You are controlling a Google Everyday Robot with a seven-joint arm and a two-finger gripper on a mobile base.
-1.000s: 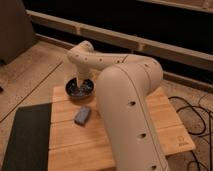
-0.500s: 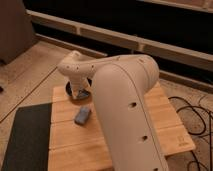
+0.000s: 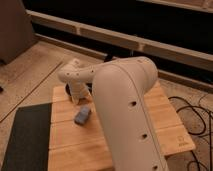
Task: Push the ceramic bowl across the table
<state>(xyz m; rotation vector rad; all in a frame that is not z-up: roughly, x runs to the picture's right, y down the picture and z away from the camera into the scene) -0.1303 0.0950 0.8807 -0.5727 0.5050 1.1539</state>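
You're seeing the end effector (image 3: 75, 97) hovering over the tabletop's (image 3: 170, 125) upper-left corner; open or closed, can't tell. The ceramic bowl (image 3: 67, 90) is hiding behind it, but the push isn't underway.

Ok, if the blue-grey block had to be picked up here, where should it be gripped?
Probably across its short width, from straight above: the block lies flat on the table with its top and long sides free. The gripper is up off the table just behind it.
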